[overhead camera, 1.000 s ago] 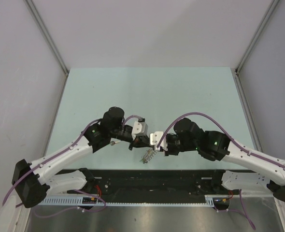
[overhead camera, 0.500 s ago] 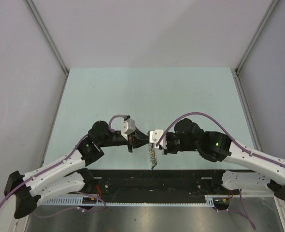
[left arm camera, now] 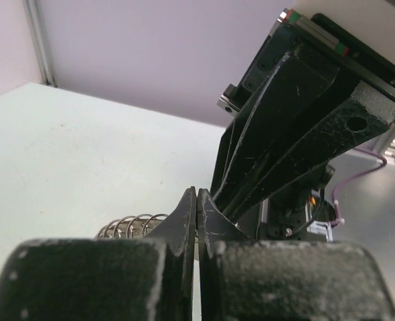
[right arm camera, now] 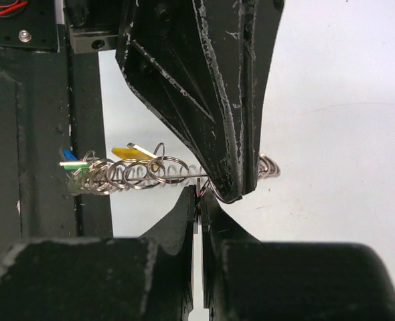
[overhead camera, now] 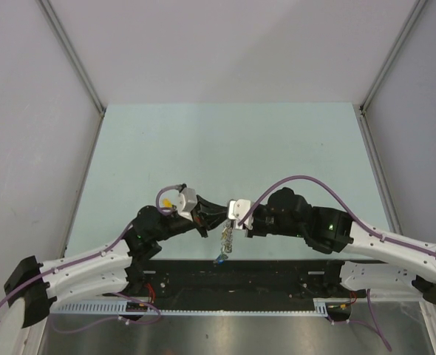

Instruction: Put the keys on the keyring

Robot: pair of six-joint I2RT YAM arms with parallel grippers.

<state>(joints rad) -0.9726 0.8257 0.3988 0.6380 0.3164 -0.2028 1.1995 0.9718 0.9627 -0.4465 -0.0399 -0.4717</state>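
The left gripper (left arm camera: 197, 200) and the right gripper (right arm camera: 197, 200) meet tip to tip above the near edge of the table (overhead camera: 225, 140), right over the black base frame (overhead camera: 277, 272). Beyond both tips the smooth, pale green tabletop lies open up to the white walls (overhead camera: 225, 44).

Both pairs of fingers are pressed together on the keyring (right arm camera: 140, 172), a string of thin, shiny wire loops linked like a coil. The left gripper's scuffed black fingers cross in front of the right gripper's and crowd the pinch point. Most of the loops trail off to one side of the tips.

At the far end of the string sit a blue key (right arm camera: 68, 154) and a green key (right arm camera: 75, 164), with a yellow key about midway along, all with flat plastic heads. A yellow speck (overhead camera: 167, 200) beside the left wrist may be another key.
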